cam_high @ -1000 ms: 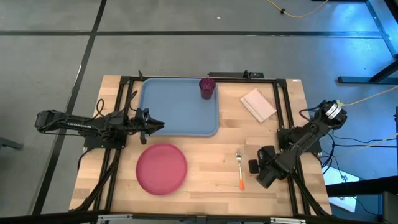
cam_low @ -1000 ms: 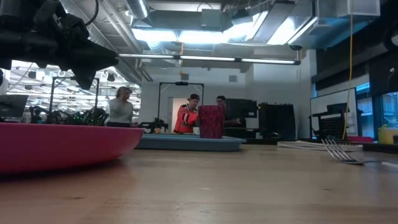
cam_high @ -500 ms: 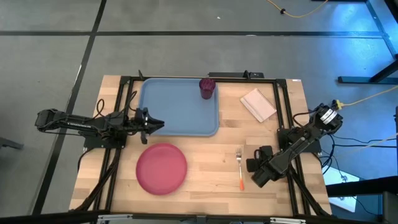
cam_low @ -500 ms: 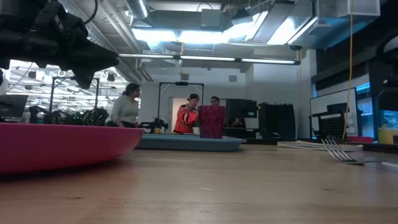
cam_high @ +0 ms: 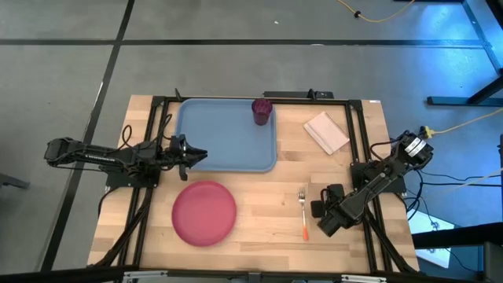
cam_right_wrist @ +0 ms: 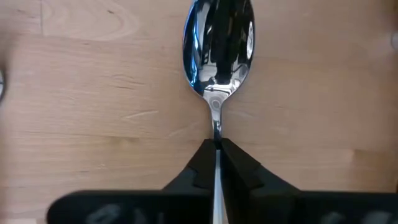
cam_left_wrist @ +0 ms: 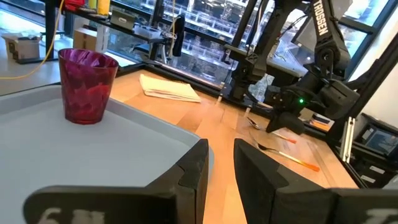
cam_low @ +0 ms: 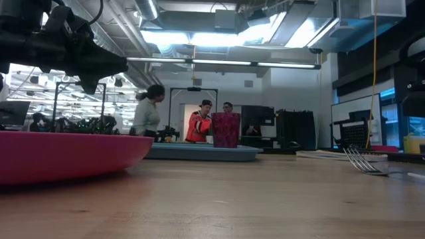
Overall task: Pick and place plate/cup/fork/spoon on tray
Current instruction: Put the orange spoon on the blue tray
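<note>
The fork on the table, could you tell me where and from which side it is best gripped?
Probably grip the fork by its orange handle, coming straight down from above. It lies flat on the bare wooden table, tines toward the tray, with open space on both sides of the handle for the fingers.

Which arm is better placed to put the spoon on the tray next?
Right. The right gripper is shut on the spoon beside the fork; the left gripper waits at the tray edge.
</note>
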Available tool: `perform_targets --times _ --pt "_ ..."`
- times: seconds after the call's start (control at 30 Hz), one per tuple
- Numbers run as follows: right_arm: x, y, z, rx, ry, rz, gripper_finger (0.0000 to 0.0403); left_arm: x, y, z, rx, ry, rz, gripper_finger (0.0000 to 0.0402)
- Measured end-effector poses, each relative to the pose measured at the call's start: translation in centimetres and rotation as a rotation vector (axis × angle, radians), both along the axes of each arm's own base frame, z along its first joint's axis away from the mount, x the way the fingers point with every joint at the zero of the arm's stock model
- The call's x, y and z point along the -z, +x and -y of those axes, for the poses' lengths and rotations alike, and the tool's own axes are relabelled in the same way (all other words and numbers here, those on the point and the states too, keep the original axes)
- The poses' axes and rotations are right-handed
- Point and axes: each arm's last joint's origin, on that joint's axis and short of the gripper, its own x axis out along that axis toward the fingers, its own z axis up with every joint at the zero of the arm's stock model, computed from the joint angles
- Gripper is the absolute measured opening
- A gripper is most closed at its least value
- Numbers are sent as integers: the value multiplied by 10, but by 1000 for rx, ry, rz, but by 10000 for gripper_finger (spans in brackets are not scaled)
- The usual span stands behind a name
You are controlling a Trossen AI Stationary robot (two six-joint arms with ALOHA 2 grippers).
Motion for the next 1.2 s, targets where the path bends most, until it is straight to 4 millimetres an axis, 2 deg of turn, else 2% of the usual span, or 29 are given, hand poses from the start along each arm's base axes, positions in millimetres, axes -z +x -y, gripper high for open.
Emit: perform_targets --times 0.2,0.4,0.5,0.63,0.93,1.2 --pt "-6 -4 7 -43 -35 4 12 0 0 0 0 0 0 69" --pt "-33 -1 24 -77 -71 134 9 0 0 0 -5 0 0 69" --pt "-44 7 36 -81 -83 215 9 0 0 0 -13 1 1 69" --pt "-53 23 54 -108 -76 312 9 0 0 -1 -24 1 1 69" --pt "-69 77 108 -259 -137 572 9 0 0 -1 -24 1 0 69" --pt "-74 104 154 -278 -189 701 9 0 0 -1 -24 1 1 69"
